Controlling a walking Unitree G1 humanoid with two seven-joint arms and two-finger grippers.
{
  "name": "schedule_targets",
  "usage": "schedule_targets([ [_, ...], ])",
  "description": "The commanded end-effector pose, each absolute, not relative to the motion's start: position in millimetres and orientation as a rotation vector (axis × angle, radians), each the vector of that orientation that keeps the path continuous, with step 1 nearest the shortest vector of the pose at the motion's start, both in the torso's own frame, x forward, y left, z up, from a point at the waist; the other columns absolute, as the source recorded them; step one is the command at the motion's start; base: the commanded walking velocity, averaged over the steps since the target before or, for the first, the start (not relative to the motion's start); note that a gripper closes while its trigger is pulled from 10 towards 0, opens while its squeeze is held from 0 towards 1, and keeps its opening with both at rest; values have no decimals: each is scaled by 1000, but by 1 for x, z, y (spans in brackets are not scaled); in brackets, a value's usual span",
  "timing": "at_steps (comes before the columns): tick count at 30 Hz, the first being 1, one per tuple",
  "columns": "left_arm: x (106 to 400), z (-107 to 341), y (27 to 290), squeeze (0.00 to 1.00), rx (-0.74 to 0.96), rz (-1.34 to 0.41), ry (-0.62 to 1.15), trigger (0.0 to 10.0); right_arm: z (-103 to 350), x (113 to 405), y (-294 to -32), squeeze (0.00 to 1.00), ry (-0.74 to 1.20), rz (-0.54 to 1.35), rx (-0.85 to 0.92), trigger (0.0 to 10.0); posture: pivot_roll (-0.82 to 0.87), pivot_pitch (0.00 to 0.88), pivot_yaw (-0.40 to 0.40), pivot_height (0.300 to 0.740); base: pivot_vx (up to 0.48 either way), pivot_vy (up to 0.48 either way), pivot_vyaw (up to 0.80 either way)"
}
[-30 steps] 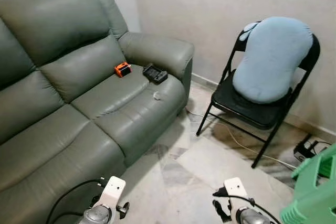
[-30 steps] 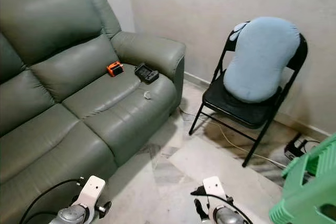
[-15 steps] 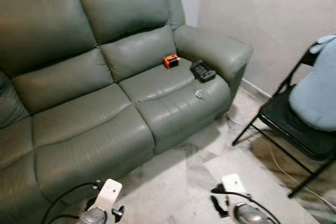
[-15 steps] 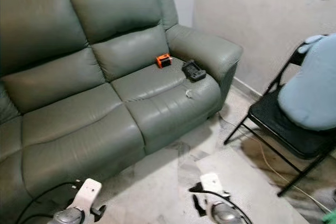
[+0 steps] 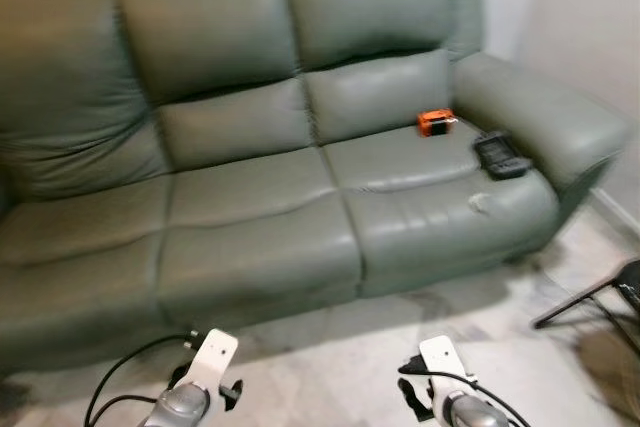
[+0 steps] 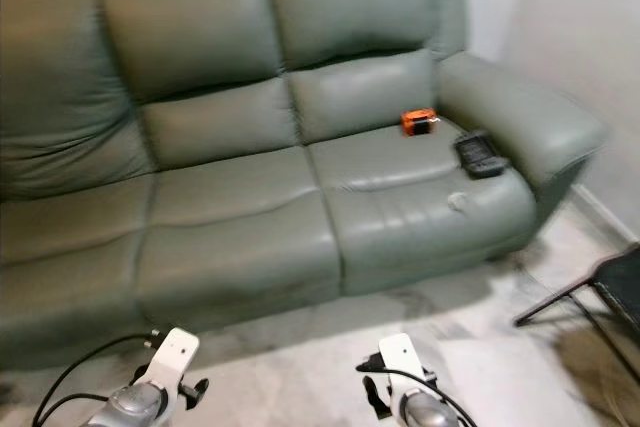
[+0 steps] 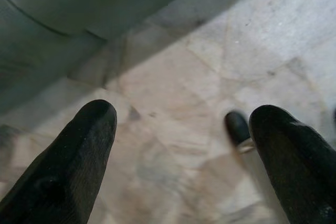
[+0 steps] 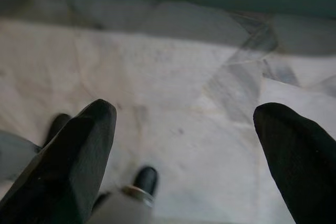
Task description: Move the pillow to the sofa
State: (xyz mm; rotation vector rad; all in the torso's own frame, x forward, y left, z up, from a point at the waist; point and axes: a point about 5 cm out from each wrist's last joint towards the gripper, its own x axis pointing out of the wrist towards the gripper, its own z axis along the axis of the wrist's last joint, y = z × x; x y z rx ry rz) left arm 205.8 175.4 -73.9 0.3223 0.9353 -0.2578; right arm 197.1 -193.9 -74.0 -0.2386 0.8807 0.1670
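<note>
1. The left tool (image 7: 178, 145) hangs low with its fingers spread wide over the floor (image 7: 210, 77), holding nothing; the sofa's front edge is just ahead of it.
2. The right tool (image 8: 184, 150) is the same: wide, empty, pointing down at the floor.
3. Beyond them the sofa (image 5: 250, 197) faces the robot, its left and middle seats bare. An orange gadget (image 5: 435, 122), a black device (image 5: 502, 155) and a small white scrap (image 5: 480, 203) lie on the right seat.
4. A black chair (image 5: 600, 297) pokes in at the right edge. I can't see the pillow from here, so I can't say where it sits.
5. To my eye the job is finding the pillow: turn right towards the chair and look there, keeping both tools wide, and later set it on a bare seat.
</note>
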Motion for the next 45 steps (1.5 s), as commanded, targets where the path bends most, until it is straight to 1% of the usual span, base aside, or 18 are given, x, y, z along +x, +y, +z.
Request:
schedule_targets([
  [1, 203, -74, 186, 0, 337, -226, 950, 10000, -74, 200, -186, 0, 875, 181, -225, 10000, -148, 0, 78, 740, 0, 0, 800],
  [19, 204, -75, 185, 0, 303, -202, 961, 10000, -74, 199, -187, 0, 881, 194, -245, 10000, -148, 0, 72, 740, 0, 0, 800],
  [29, 208, -72, 186, 0, 336, -209, 944, 10000, -75, 197, -190, 0, 893, 199, -263, 10000, -148, 0, 71, 740, 0, 0, 800],
  [33, 209, -71, 186, 0, 334, -204, 942, 10000, -75, 197, -190, 0, 894, 212, -275, 10000, -139, 0, 55, 740, 0, 0, 800],
  [38, 202, -75, 186, 0, 319, -185, 960, 10000, -73, 201, -191, 0, 890, 224, -290, 10000, -127, 0, 40, 740, 0, 0, 800],
  [45, 197, -78, 186, 0, 322, -180, 974, 10000, -73, 202, -187, 0, 888, 232, -292, 10000, -123, 0, 41, 740, 0, 0, 800],
])
